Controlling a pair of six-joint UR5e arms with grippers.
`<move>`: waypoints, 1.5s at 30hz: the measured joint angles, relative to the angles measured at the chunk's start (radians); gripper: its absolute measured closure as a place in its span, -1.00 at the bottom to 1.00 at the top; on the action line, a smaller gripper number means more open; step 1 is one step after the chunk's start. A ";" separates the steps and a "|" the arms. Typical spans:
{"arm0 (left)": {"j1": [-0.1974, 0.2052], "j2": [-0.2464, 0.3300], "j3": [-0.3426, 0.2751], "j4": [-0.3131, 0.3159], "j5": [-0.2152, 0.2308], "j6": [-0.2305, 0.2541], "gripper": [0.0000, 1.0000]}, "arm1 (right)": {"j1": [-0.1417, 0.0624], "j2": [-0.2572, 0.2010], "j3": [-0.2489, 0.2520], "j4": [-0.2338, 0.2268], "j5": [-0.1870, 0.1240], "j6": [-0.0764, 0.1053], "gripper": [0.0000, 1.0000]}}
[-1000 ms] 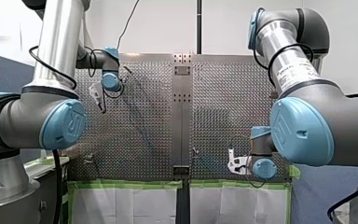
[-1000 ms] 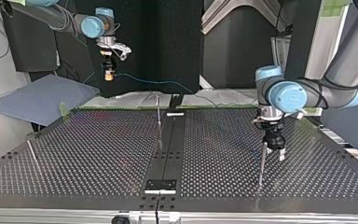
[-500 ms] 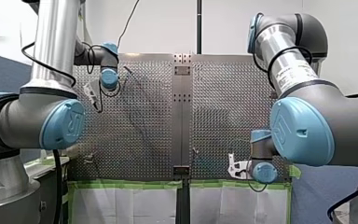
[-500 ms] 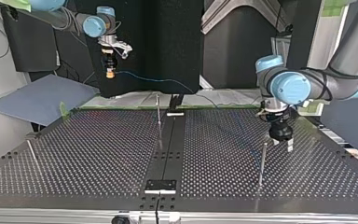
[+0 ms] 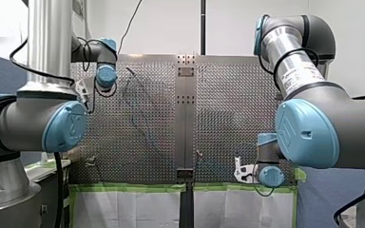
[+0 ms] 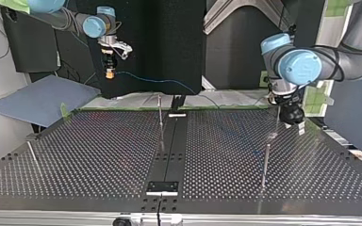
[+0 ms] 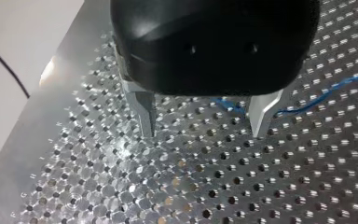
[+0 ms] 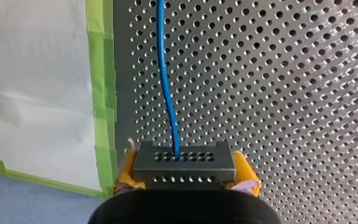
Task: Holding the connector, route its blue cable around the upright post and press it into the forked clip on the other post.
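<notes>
Connector, a dark-grey rectangular block w/ rows of small holes (image 8: 185, 161), sits clamped between the yellow pads (image 8: 127, 169) of my right gripper (image 6: 109, 72), held high at the top view's left, clear of the perforated metal table (image 6: 99, 155). Thin blue cable (image 8: 165, 79) leaves the connector's face and runs ahead over the table, near a bright green tape strip (image 8: 100, 93) on the table's edge. In the top view it sags rightward from the gripper toward the table's far edge. Nr the table's middle stands a slim upright metal post (image 6: 160, 117). Further right is a 2nd slim metal post (image 6: 265, 162), the blue cable running up to it. Beyond it and to its right, my left gripper (image 7: 204, 131), black body w/ bare metal fingers (image 7: 144, 112), hangs low over the table, fingers spread wide, nothing between them. A stretch of the blue cable lies on the table by one fingertip; can't tell if they touch.
</notes>
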 joint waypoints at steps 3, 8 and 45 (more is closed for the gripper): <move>-0.004 0.030 -0.012 -0.030 -0.004 0.025 -0.98 | -0.003 0.000 0.000 0.000 0.000 0.002 1.00; -0.008 0.077 -0.011 -0.077 -0.009 0.061 -0.98 | -0.005 0.000 0.000 0.000 0.000 0.004 1.00; -0.048 0.344 0.174 -0.399 0.249 0.289 -0.98 | -0.009 0.000 -0.001 -0.001 0.007 0.004 1.00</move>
